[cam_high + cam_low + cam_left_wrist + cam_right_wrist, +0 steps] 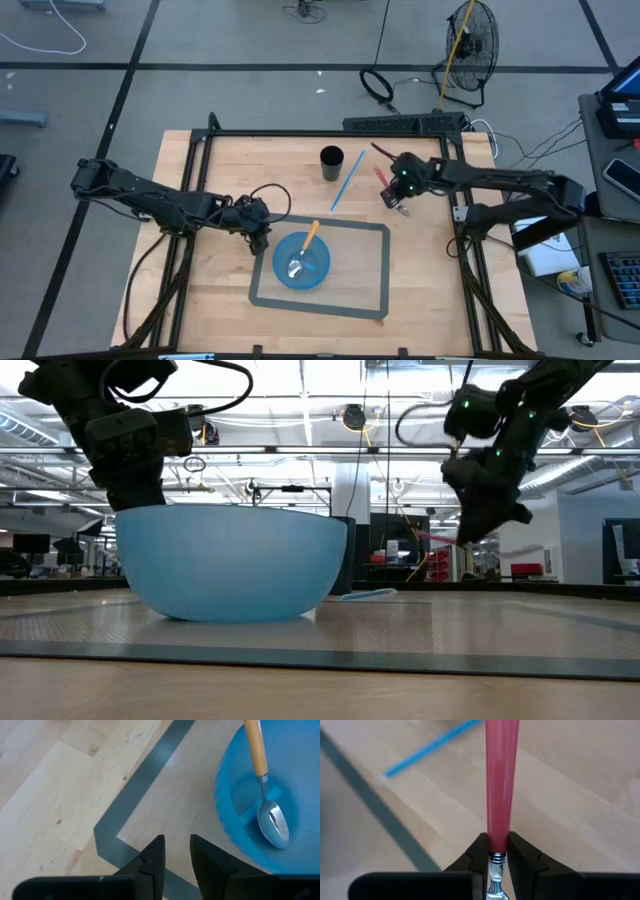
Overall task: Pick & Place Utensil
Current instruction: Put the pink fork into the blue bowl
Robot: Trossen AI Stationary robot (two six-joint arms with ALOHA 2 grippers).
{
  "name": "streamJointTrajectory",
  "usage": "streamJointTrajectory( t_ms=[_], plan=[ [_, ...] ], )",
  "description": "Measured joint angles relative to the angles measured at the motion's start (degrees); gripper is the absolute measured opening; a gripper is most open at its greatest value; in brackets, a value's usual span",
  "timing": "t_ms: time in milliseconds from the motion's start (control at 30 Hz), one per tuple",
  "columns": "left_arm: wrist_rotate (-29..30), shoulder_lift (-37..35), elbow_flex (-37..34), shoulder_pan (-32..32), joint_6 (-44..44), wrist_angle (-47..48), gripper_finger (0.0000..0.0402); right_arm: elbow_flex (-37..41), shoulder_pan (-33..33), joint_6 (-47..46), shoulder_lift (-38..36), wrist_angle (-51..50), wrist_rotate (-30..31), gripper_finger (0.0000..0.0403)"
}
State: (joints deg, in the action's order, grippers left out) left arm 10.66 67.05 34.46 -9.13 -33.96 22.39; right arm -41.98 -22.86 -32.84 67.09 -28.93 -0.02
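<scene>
A blue bowl (302, 264) (235, 560) stands on the grey mat (360, 270). A spoon with a wooden handle (304, 250) (267, 795) lies in it, its head on the bowl's floor and its handle leaning on the rim. My left gripper (260, 228) (177, 857) hovers open just left of the bowl, over the mat's edge, holding nothing. My right gripper (397, 198) (497, 852) is above the wood right of the mat's far edge, shut on a pink-handled utensil (501, 775) (383, 177). A thin blue stick (348, 178) lies on the wood. My right gripper pinches the pink-handled utensil between its two fingers, where the pink handle meets the metal neck (497, 849). The handle runs straight out ahead of the fingers. It is lifted clear of the table, roughly level in the low view (435, 537).
A black cup (331, 162) stands on the wood beyond the mat, next to the blue stick's far end. A black frame (300, 134) runs around the table. There is bare mat to the right of the bowl (355, 250).
</scene>
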Motion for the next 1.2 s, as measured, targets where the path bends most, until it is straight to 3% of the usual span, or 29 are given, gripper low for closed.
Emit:
streamJointTrajectory(
  t_ms=[367, 733, 1200],
  plan=[
    [0.0, 0.0, 0.0, 0.0, -0.1, -0.2, 0.0093, -0.1, 7.8, -3.7, -6.7, 15.3, 0.0, 0.004],
    [0.0, 0.0, 0.0, 0.0, 0.2, -0.6, 0.0093, -0.1, 15.6, -2.5, -5.1, 37.8, 0.0, 0.004],
    [0.0, 0.0, 0.0, 0.1, 1.1, -11.4, 0.0093, -0.1, 21.5, -0.7, 0.2, 45.7, 0.0, 0.004]
  ],
)
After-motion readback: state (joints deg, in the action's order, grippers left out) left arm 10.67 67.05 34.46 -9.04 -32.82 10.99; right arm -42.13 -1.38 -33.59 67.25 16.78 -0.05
